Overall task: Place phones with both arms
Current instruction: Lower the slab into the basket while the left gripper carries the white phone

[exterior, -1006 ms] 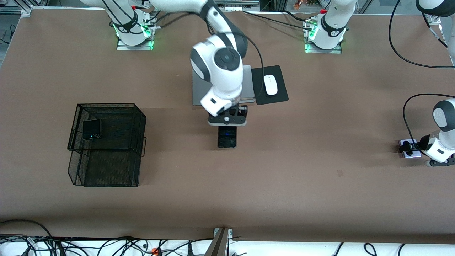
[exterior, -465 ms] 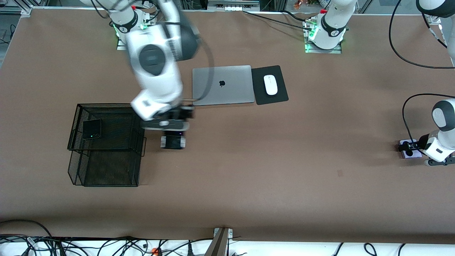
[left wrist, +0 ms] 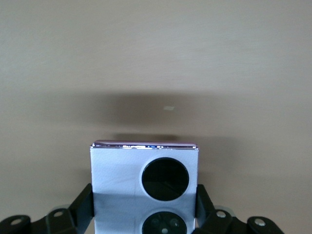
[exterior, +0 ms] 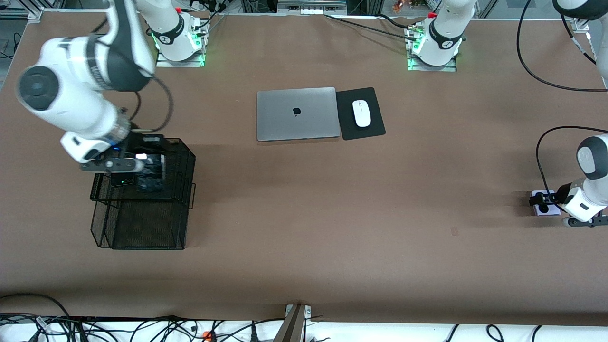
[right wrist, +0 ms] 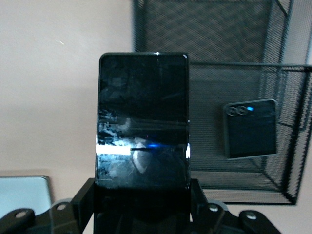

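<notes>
The left gripper [exterior: 546, 204], low at its end of the table [exterior: 332, 237], is clamped on the lilac-white flip phone [left wrist: 145, 190], not yet carried over. The right gripper [exterior: 142, 164] grips the slab phone [right wrist: 143, 122] over the mesh basket [exterior: 142, 232], where the black flip phone [exterior: 122, 180] already lies. Farther off, laptop [exterior: 297, 113] and mouse [exterior: 361, 113] obstruct nothing.

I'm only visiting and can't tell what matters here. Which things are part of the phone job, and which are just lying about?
Part of the job:
- slab phone, held in the right tool over the mesh basket
- black flip phone, lying in the basket
- lilac-white flip phone, gripped by the left tool

Just lying about:
- laptop
- mouse on its mat
</notes>
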`<state>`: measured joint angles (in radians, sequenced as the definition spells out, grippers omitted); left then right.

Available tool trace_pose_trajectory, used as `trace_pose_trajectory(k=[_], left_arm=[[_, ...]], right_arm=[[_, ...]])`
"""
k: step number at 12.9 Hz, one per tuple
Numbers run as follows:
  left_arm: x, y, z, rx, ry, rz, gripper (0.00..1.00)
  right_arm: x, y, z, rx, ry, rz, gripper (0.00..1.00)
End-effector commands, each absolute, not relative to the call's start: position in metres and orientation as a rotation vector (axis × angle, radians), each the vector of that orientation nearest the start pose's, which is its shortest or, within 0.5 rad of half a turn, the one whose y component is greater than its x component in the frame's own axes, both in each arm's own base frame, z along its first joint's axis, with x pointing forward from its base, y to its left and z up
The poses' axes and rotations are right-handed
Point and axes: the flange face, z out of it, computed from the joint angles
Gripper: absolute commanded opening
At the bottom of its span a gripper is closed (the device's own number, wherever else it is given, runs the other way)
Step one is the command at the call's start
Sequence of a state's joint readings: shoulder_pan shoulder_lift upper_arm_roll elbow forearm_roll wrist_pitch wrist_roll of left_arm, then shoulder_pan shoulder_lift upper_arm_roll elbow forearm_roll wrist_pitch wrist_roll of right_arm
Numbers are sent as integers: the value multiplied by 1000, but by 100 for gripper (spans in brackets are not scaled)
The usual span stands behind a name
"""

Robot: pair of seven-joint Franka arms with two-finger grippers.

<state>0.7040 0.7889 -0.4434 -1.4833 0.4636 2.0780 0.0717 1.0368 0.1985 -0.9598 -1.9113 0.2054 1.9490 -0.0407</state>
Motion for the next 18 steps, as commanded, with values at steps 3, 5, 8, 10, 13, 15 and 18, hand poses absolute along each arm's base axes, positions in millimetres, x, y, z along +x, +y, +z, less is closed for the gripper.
trace_pose_trajectory(k=[3,5,8,10,13,15,18], left_arm=[[699,81,314,-3098,235,222,6],[703,-23,311,-3098,203,219,13],[692,-166,325,-3120,96,180,15],[661,-265,302,-3105,93,224,17],[627,-376,248,-3186,209,192,15],[624,-396,221,-3263,121,135,15],[587,-452,209,-3265,56,115,18]], right_arm=[[539,47,375,-3067,-124,159,0],[535,47,365,-3076,-123,191,0],[541,48,351,-3122,-104,163,0],[545,49,343,-3149,-86,136,0],[549,49,333,-3144,-37,122,0],[550,53,322,-3136,4,138,8],[550,56,318,-3126,19,144,41]])
